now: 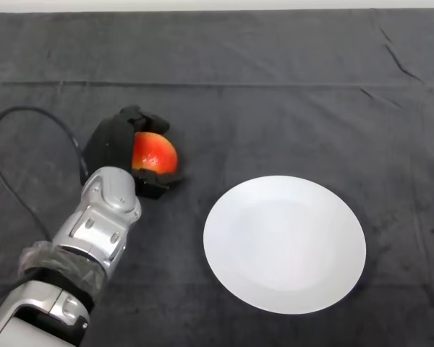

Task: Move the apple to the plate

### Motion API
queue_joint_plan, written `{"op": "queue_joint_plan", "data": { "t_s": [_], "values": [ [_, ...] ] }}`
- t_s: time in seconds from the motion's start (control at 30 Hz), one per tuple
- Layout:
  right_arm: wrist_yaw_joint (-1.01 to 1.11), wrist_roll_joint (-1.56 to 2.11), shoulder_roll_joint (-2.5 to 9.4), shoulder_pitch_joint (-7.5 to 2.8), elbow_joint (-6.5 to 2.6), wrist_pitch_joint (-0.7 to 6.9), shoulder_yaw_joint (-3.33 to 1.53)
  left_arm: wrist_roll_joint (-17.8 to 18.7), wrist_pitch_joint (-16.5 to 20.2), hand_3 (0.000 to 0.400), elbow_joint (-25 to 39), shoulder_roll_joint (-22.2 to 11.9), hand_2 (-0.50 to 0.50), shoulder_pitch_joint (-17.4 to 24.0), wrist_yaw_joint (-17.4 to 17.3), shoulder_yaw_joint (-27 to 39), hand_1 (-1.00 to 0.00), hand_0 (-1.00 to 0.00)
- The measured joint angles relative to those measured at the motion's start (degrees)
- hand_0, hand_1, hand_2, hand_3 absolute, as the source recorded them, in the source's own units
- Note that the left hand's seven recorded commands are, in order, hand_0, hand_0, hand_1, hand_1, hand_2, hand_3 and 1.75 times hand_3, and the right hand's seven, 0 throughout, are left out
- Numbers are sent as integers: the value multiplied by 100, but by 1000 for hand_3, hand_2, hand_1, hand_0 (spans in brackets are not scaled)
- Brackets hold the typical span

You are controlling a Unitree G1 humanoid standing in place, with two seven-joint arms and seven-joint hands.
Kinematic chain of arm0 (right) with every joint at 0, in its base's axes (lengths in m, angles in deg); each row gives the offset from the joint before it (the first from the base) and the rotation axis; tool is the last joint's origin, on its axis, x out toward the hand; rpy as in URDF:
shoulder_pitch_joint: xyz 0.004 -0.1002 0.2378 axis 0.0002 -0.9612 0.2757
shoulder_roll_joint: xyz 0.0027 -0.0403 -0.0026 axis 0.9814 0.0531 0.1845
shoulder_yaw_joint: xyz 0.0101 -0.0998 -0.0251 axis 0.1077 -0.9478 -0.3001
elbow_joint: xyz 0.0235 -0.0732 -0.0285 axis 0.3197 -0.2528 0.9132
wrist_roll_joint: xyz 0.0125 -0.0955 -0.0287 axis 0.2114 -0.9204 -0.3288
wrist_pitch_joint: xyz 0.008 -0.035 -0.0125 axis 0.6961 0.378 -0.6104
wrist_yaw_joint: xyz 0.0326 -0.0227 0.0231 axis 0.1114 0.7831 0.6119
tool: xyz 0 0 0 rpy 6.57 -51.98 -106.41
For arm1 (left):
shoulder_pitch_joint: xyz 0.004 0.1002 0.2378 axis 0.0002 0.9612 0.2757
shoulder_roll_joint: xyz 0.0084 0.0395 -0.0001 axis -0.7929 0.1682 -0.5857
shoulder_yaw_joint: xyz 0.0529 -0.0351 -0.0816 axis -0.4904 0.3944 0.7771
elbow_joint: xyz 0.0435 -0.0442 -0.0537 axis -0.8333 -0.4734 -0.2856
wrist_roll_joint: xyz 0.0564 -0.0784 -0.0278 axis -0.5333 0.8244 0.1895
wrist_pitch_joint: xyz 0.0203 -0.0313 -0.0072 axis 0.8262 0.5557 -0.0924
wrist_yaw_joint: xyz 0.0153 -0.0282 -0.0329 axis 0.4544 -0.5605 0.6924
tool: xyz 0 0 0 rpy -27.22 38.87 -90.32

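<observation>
The silver-grey left arm enters from the lower left corner and runs diagonally up and to the right across the bench (275, 87), which is covered by a dark grey cloth. The arm ends in the black left hand (112, 144), positioned left of the bench's centre.

The fingers (148, 119) are curled over the top and far side of a round red-and-orange apple (154, 152); the thumb lies along the apple's near underside, at its lower right. The hand is closed around the fruit, with the apple's right-facing surface exposed between thumb and fingers. Whether the apple rests on the cloth or is lifted clear cannot be determined.

A round white plate (285, 244) lies flat on the cloth to the right of and nearer than the hand, apart from the apple.
</observation>
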State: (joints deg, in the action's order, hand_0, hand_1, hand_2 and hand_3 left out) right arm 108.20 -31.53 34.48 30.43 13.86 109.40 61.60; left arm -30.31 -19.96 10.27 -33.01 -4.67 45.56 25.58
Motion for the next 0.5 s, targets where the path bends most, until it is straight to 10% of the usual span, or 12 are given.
{"op": "queue_joint_plan", "data": {
  "t_s": [0.5],
  "values": [
    [0, 0, 0, 0, 0, 0, 0, -22, 518, 400, 1668, 177, 0, 1, 17, -1201, -1000, -1000]
  ]
}}
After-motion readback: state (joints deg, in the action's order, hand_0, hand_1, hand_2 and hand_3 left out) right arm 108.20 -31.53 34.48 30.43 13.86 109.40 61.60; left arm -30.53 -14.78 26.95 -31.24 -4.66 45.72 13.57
